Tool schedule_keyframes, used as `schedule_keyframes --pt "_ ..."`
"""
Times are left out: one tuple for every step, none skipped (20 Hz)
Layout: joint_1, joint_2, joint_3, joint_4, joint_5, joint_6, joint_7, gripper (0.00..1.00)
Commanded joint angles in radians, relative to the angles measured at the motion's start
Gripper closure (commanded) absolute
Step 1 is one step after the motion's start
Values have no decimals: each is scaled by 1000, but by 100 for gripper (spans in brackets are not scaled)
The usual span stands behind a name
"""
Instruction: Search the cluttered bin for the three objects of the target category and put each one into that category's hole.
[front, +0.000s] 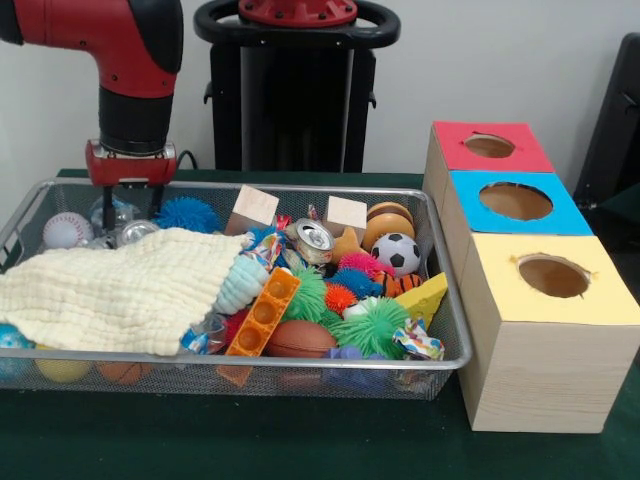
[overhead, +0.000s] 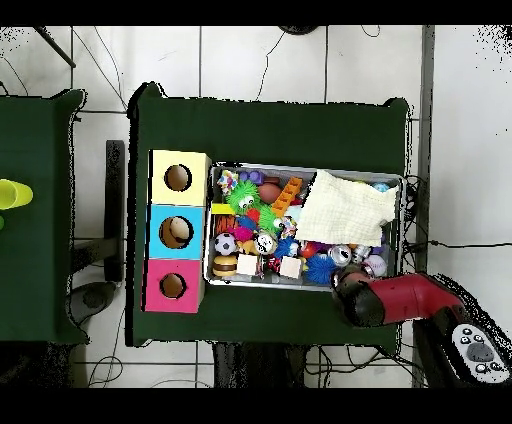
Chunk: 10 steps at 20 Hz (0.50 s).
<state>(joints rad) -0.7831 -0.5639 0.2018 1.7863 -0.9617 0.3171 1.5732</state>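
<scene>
Nearest to me along the wire-mesh bin (front: 455, 330) lie a smooth brown football (front: 298, 338) and a green spiky rubber ball (front: 372, 325), bristling all over, with an orange plastic block (front: 264, 312) full of round holes running its long axis from the near rim up toward the middle. A pale yellow waffle-weave cloth (front: 110, 290) is draped over the left half of the bin, soft and rumpled, its long side running across the bin from left to right. Behind these sit a crushed metal can (front: 313, 240), its open end tipped up and facing forward, a black-and-white soccer ball (front: 397, 253), a glossy wooden burger-shaped toy (front: 388, 222) and two plain wooden blocks (front: 254, 206) standing against the far wall. A blue spiky ball (front: 187, 213) and a stitched baseball (front: 66, 230) rest in the far left corner.

To the right of the bin, on the dark green tabletop (front: 300, 440), stands a row of three wooden boxes, each with a round hole on top: the yellow box (front: 560, 300) nearest, the blue box (front: 515, 203) next, the red box (front: 490, 147) farthest (the blue one seems to have something pale inside in the overhead view).

The red-and-black arm comes down over the far left corner, and its end effector (front: 131, 203) dips in among shiny clear balls (front: 128, 231); it is open.
</scene>
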Motion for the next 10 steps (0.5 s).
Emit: schedule_keyframes --pt "50 -22 -70 -36 -33 -12 100 0" --pt "63 -36 -76 -30 -24 1 95 0" --pt "70 -42 -80 -28 -20 4 92 0" --pt "77 -53 -78 -24 -11 19 82 0" --pt "81 -61 -77 -21 -2 30 73 0" --pt "84 -73 -70 -16 11 52 53 0" --pt "88 -78 -72 -9 13 53 49 0" --pt "87 -86 -64 -6 23 69 32 0" --pt "91 -82 -67 -6 23 71 31 0" --pt "91 -86 -62 -2 30 83 19 0"
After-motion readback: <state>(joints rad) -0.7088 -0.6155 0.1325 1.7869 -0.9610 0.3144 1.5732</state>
